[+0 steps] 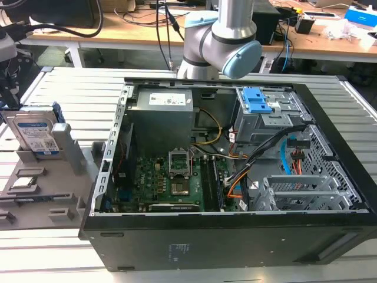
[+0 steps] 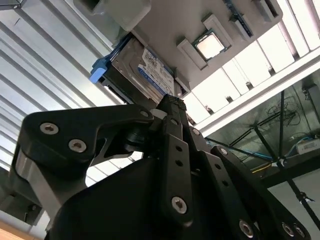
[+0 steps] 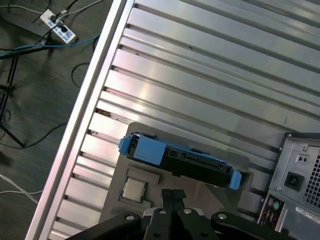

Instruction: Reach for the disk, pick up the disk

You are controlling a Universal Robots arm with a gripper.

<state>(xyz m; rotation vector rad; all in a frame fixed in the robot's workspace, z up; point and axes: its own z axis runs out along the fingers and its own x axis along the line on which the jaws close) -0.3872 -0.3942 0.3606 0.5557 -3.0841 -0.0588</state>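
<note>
Ribbed aluminium table (image 1: 70, 88) fills the workspace, with wooden benches (image 1: 147, 32) and loose cables behind it. On the exterior view's left we see a grey plastic holder (image 1: 59, 177). The disk (image 1: 36, 132), a flat rectangular silver hard drive with blue plastic rails, stands upright on its edge in a slot of that holder. Its face carries 1 white-and-blue label with barcodes, and the print is too small for us to make out. A small flat silver chip (image 3: 134, 189) sits in a recess of the same holder, just beside the disk. An open black computer tower (image 1: 235, 247) lies on the table to the exterior view's right of the holder. The white sticker on its grey power supply (image 1: 162, 109) is equally unreadable. A silver-and-blue robot arm (image 1: 221, 41) shows beyond the tower's far side.

In the first wrist view the black gripper (image 3: 172, 194) hangs over the holder, its 2 fingers pressed together with nothing between them. The disk (image 3: 190, 161) lies near the fingertips but apart from them, with bare grey holder showing between. In the second wrist view the gripper (image 2: 171, 101) overlaps a corner of the disk (image 2: 145, 70); we cannot judge the gap from there.
</note>
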